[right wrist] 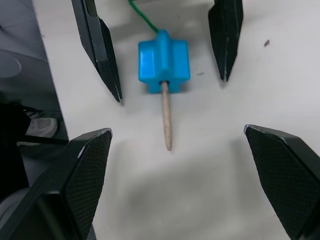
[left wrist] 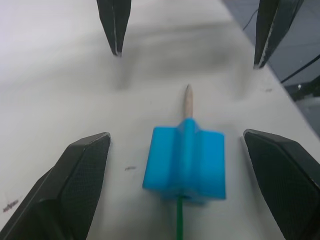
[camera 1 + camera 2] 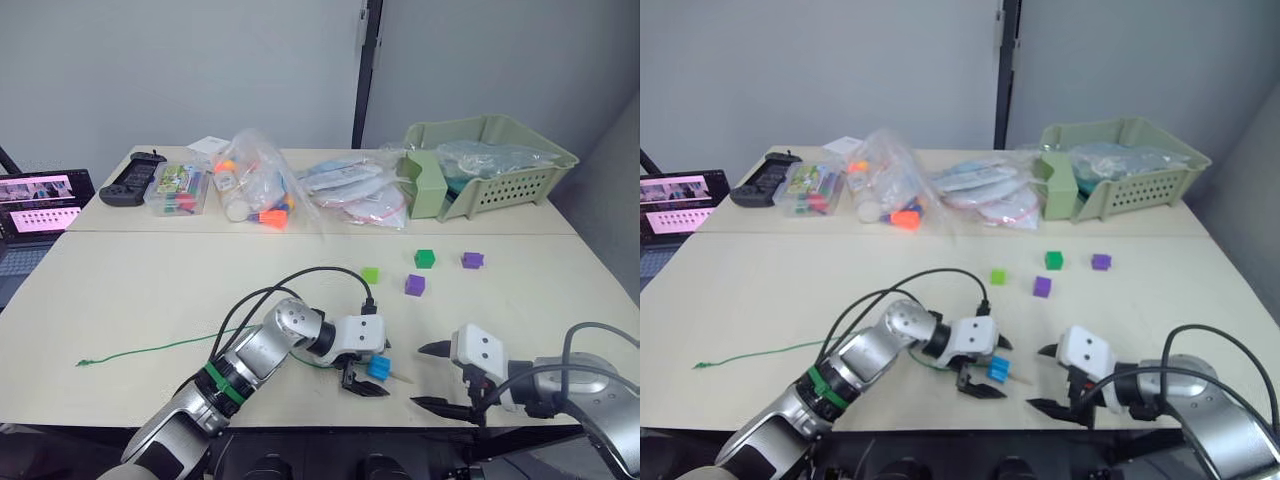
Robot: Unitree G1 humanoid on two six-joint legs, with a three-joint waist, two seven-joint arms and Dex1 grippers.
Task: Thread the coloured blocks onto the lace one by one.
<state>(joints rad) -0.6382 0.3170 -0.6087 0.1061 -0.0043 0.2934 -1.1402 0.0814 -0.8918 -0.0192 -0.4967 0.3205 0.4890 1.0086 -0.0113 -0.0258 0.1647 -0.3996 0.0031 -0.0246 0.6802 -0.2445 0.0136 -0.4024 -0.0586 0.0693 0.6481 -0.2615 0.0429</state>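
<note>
Both grippers lie spread on the table's (image 3: 150, 300) near edge, left gripper (image 3: 366, 379) facing right gripper (image 3: 438, 378). Between them the blue block (image 1: 164, 61) sits threaded on the lace (image 3: 150, 350), whose pale tip (image 1: 166, 120) points at the right gripper. Farther back lie four loose blocks (image 3: 415, 285).

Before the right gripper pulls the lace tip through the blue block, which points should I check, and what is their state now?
1. Lace tip sticks out of the blue block: ok.
2. Green lace enters the block's other side: ok.
3. Right gripper open, facing the tip: ok.
4. Left gripper open around the block, not clamping it: ok.
5. Tip lies flat on the table, free of both grippers: ok.
6. Lace free of snags along its length: cannot tell.
</note>
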